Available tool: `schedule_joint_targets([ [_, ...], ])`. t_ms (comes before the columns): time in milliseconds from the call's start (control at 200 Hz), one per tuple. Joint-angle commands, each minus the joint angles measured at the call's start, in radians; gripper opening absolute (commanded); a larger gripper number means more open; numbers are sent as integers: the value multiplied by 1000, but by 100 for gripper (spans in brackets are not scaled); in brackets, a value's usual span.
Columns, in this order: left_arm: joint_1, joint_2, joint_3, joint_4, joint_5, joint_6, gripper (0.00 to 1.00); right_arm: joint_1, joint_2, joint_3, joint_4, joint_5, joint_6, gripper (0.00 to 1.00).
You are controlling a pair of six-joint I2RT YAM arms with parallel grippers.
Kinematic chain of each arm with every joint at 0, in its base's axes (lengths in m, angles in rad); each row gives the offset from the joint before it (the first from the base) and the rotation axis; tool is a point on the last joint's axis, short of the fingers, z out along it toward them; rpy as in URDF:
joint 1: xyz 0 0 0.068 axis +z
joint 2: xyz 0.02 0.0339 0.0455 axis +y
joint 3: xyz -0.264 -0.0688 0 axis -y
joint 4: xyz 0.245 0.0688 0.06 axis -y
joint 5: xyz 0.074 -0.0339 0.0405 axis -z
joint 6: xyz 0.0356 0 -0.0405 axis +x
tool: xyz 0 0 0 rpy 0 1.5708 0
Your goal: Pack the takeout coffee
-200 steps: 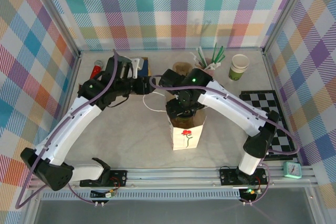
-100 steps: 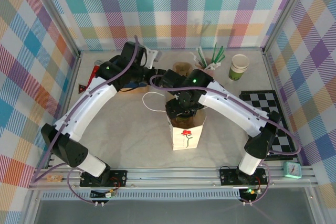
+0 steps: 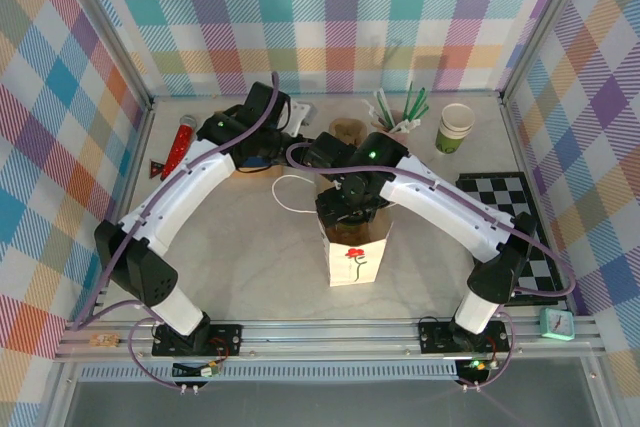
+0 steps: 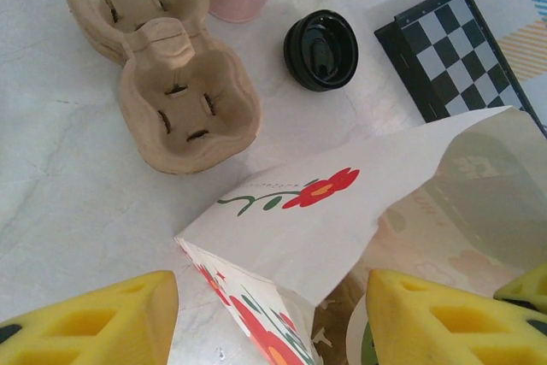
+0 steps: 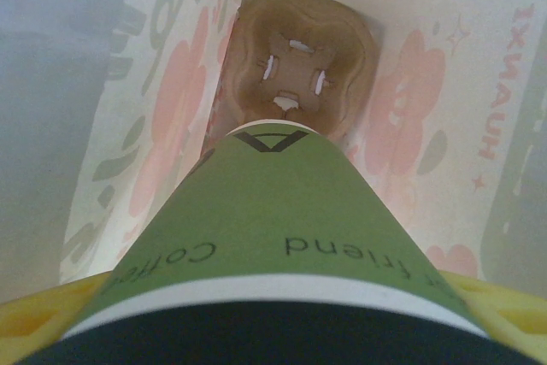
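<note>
The right hand (image 5: 273, 309) pinches the takeout coffee (image 5: 273, 228) (lid end nearest it); its long axis points straight below the hand at the pulp carrier (image 5: 301, 66).

White arms (image 3: 190, 187) — black joints (image 3: 140, 272), purple cables (image 3: 100, 282)

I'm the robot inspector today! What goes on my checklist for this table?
Surface: pale marbled table, no spills seen.
Job's things: takeout coffee, black lid on, inside the flowered paper bag, above a pulp carrier at its bottom.
Clutter: second carrier, loose black lid, cup stack, pink straw pot, chessboard, red tool.
Grippers: right gripper holds the coffee; left gripper open, holding nothing.
Cables: purple cables along both arms; white loop beside the bag.
Surroundings: checked walls, teal clock at the front right corner.
</note>
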Motion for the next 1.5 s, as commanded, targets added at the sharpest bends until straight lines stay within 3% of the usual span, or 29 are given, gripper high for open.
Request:
schedule_joint_targets([
  [0,-10,20,29,-15,11,7,56,2,-23,-1,-1,5,-7,32],
  [230,-19,37,20,-9,-13,-15,43,2,-30,-16,-2,4,0,32],
  [400,-19,18,17,-6,-64,-49,27,2,-34,-29,-9,10,2,32],
  [555,-21,-17,-11,2,-98,-105,21,-2,-36,-44,-12,10,3,32],
  [965,-85,-138,-123,7,-158,-191,19,-12,-14,-41,0,-9,4,32],
  [1490,-88,-190,-181,29,-182,-233,18,1,6,-94,46,-70,54,32],
])
